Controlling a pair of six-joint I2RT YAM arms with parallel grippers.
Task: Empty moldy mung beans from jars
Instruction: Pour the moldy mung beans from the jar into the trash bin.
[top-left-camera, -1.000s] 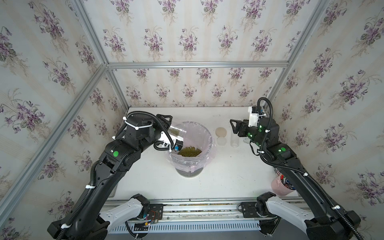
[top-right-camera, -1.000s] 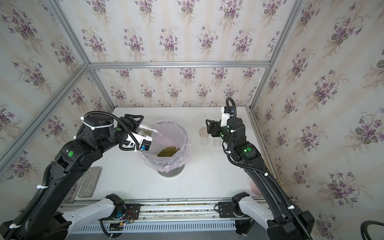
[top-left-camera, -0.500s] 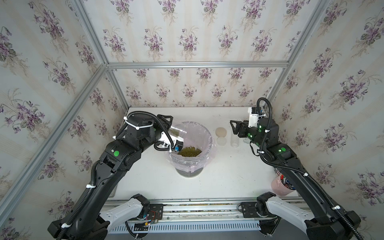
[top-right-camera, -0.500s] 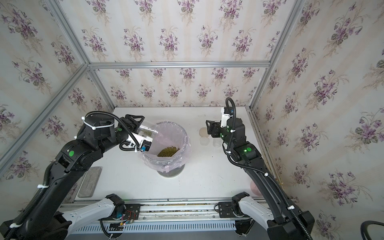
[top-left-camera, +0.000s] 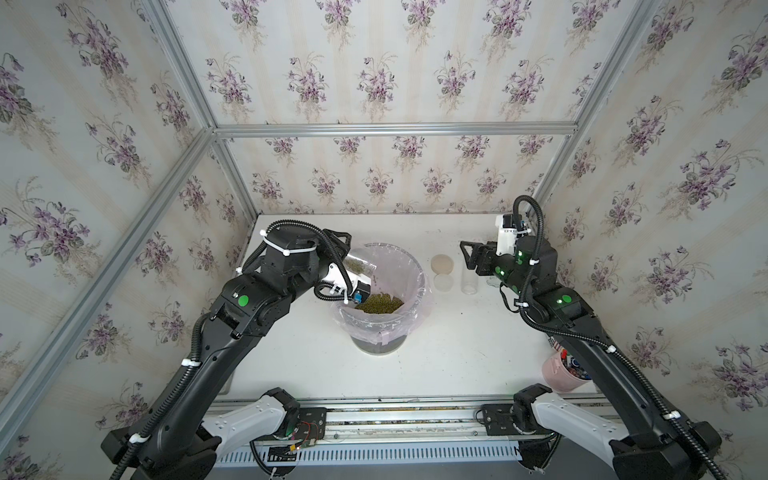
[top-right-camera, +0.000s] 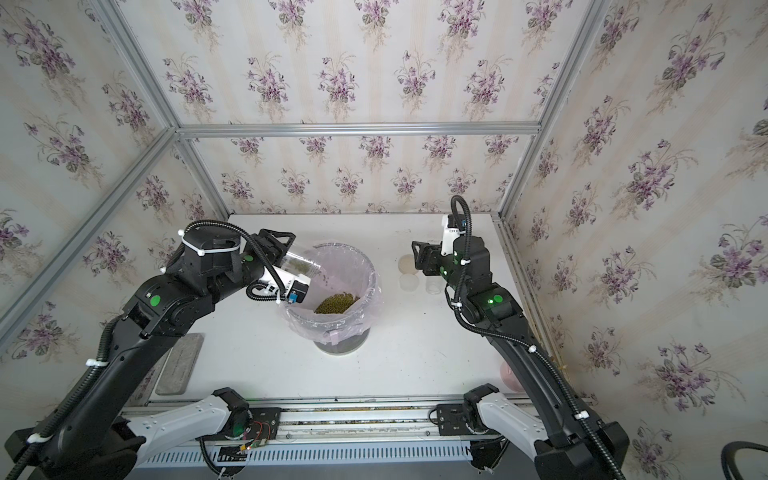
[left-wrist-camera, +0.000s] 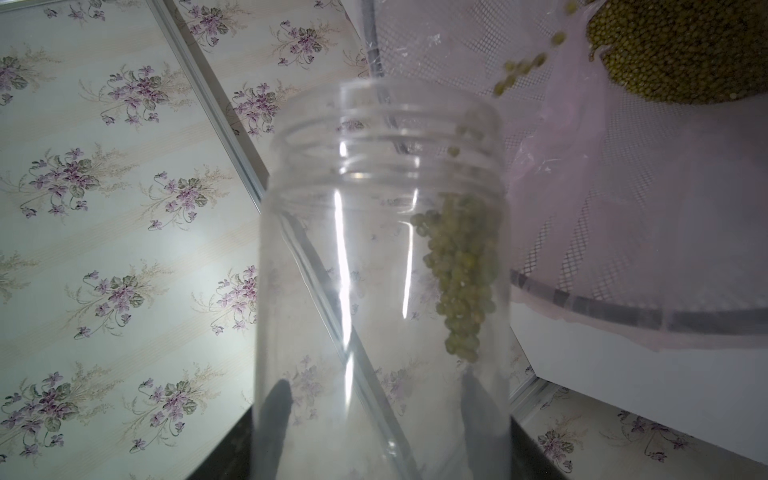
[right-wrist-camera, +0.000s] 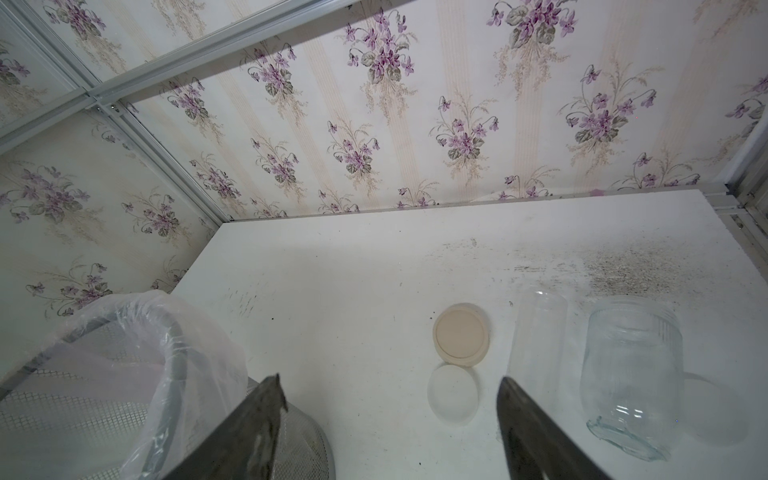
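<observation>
My left gripper (top-left-camera: 347, 259) is shut on a clear open jar (top-left-camera: 360, 266), its fingers showing dark through the wall. The jar is tipped mouth-down over the rim of a mesh bin (top-left-camera: 417, 266) lined with a pink bag. A streak of mung beans (left-wrist-camera: 461, 266) lies along the jar's low side, and a few fall past its mouth. A heap of mung beans (top-left-camera: 380, 303) sits in the bag. My right gripper (right-wrist-camera: 388, 386) hangs open above the table with nothing in it. Beside it lie a narrow empty jar (right-wrist-camera: 536, 345) and a wider empty jar (right-wrist-camera: 631, 370).
A tan lid (right-wrist-camera: 461, 334) and a white lid (right-wrist-camera: 453, 395) lie on the table between the bin and the empty jars. A pink cup (top-left-camera: 561, 374) of pens stands at the front right. A grey slab (top-right-camera: 178, 365) lies at the front left.
The left arm keeps nearly the same pose with the jar tipped over the bin, and beans go on sliding out. The right arm has not moved.
</observation>
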